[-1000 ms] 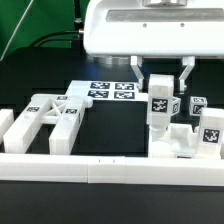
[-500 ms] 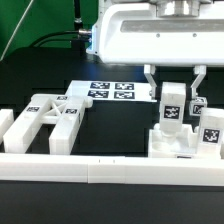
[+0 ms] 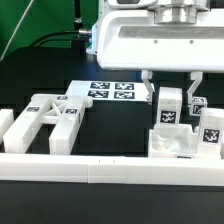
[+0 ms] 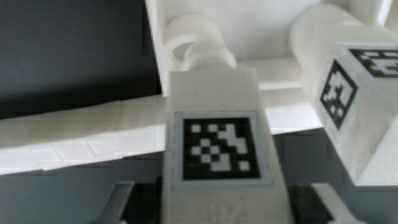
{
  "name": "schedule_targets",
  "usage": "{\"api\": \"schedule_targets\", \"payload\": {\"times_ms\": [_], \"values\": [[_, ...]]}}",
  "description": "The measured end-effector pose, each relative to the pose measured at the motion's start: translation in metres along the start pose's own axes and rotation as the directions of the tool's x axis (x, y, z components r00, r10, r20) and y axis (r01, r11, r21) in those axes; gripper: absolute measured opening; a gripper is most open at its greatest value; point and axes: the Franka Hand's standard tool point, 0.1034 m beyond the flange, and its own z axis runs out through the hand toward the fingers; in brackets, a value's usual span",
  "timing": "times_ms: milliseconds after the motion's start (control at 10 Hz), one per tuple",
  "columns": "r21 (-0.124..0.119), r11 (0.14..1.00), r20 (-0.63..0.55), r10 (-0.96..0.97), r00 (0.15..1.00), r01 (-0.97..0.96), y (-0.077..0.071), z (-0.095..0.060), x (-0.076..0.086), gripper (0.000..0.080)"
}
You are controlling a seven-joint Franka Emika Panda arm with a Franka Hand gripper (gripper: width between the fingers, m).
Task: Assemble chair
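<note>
I've just swung the leg (image 3: 170, 108) across toward the exterior view's right and eased it down a touch. It now hangs upright over the seat block (image 3: 176, 143), its lower end close to the block's top. Whether they touch, I can't tell. I'd say that puts me at the line-up for seating this leg in the block. The gripper (image 3: 170, 88) is clamped narrow on the leg's upper part, a finger on either side, with the leg's tag facing out. The ladder frame (image 3: 48, 118) lies well apart from the seat block.
</note>
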Motion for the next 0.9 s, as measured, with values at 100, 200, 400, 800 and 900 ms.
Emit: {"api": "schedule_targets", "payload": {"times_ms": [100,200,400,800,900], "values": [[-0.002,1.0,0.001,-0.002,1.0,0.002,0.001,0.001,0.0,0.0287],[-0.004,1.0,0.004,-0.002,1.0,0.002,0.002,0.003,-0.002,0.0287],[-0.004,1.0,-0.002,-0.004,1.0,0.004,0.002,0.004,-0.002,0.0287],[-0.009,1.0,0.011,-0.01,1.0,0.01,0.001,0.012,-0.009,0.0287],[-0.009,1.0,0.003,-0.007,1.0,0.007,-0.001,0.012,-0.009,0.0287]]}}
